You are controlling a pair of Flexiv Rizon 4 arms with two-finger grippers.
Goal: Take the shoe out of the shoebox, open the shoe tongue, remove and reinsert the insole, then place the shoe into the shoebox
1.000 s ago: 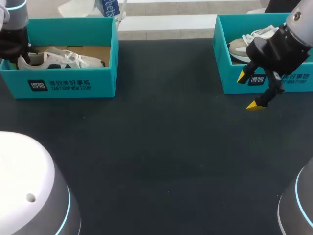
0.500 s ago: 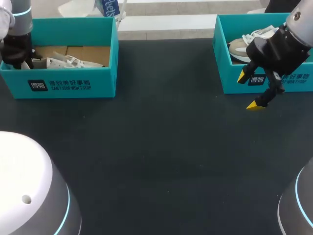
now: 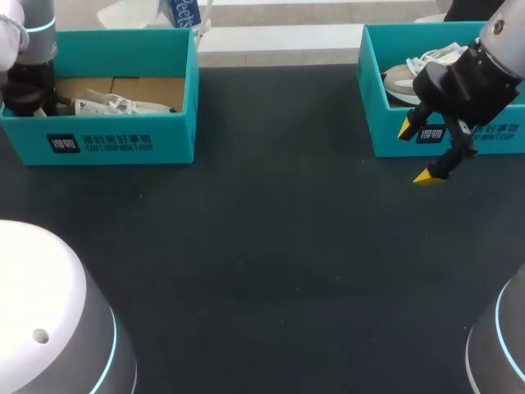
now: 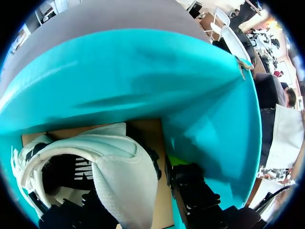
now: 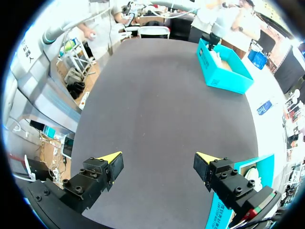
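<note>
Shoe, white mesh trainer with dark lining (image 3: 115, 105) (image 4: 114, 167): lies inside the open teal cardboard shoebox (image 3: 123, 144) at 10 o'clock on the table, heel toward 9 o'clock, under the left gripper (image 3: 31, 97)

Change over the last second: less of the upper shows above the box's front wall, and the left arm has edged down; judged as the heel being worked for a hold, with the lift-out not yet begun

Left grip: the heel sits close against the gripper; clamped or not, I cannot tell

Room, near to far:
- black matte table (image 3: 262, 263), an open run from 6 o'clock to centre, likely the setting-down ground
- right gripper (image 3: 417, 153) (image 5: 158, 160), unmoved, yellow tips wide apart, holding nothing, at 2 o'clock
- second teal box (image 3: 385, 123) behind it
- left box walls close round the heel; exit upward only
</note>
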